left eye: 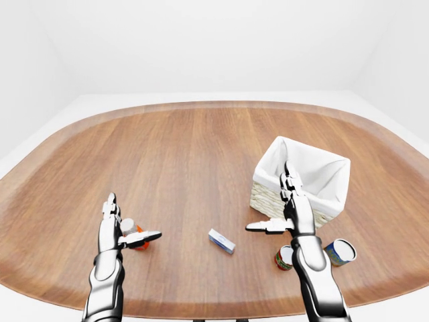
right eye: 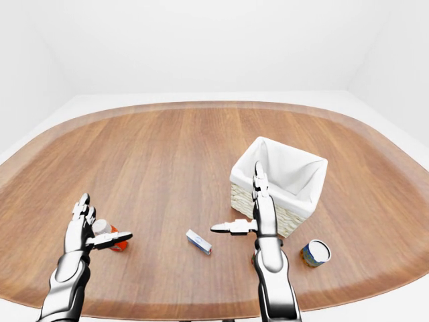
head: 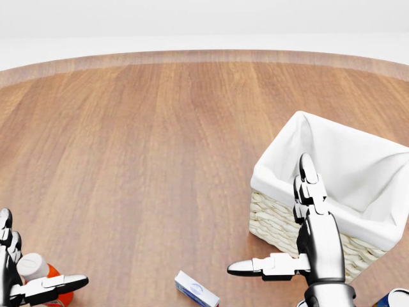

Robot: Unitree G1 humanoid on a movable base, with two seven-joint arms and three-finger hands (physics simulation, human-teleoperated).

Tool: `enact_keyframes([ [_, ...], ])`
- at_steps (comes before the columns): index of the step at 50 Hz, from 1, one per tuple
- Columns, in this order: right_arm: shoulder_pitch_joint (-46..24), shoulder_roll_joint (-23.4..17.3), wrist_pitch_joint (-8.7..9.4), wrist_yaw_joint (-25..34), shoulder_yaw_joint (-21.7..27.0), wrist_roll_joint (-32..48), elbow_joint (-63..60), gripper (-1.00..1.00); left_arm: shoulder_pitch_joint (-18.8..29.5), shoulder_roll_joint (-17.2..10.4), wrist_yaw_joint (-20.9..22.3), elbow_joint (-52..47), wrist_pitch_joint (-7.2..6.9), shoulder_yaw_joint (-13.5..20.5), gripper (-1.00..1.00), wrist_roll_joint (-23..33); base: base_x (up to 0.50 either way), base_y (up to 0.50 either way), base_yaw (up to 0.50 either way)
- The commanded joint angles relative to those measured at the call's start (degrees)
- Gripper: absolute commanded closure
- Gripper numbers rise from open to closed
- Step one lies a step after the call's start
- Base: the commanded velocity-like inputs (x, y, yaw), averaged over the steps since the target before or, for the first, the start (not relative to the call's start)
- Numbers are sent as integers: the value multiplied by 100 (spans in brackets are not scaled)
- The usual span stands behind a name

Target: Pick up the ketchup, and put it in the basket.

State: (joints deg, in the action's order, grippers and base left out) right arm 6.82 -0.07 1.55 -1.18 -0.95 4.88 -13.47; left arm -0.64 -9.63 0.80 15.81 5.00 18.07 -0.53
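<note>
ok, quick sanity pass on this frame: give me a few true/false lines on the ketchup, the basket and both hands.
1. The ketchup bottle is already in the basket. False: it lies on the table, beside the left hand.
2. The left hand's fingers are open. True.
3. The right hand grips a can. False: it is open and empty.
4. The basket is lined with white cloth. True.
5. A small blue-and-white box lies between the hands. True.
</note>
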Motion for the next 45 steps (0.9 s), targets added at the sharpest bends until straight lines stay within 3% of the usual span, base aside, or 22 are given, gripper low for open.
enact_keyframes([
  [1, -57, 1, -25, -8, 25, 14, 111, -100, 183, -182, -218, 1449, 0, -157, -100, 43, 0, 0, 0],
  [13, -57, 5, -59, -16, -3, 40, 144, -100, 235, -217, -240, 1539, 0, -221, -100, -66, 0, 0, 0],
  [14, -47, 5, -55, -12, -4, 37, 122, -100, 243, -201, -171, 1516, 0, -180, 49, -237, 0, 0, 0],
  [15, -50, 3, -60, -14, 2, 34, 129, -100, 262, -219, -166, 1569, 0, -195, 100, -223, 0, 0, 0],
  [37, -22, 7, -76, -5, -45, 59, 114, -100, 418, -247, -181, 2001, 0, -281, 100, -274, 0, 0, 0],
  [45, 9, 7, -41, -5, -54, 66, 36, -100, -9, 23, -56, 175, 0, -319, 100, -328, 0, 0, 0],
])
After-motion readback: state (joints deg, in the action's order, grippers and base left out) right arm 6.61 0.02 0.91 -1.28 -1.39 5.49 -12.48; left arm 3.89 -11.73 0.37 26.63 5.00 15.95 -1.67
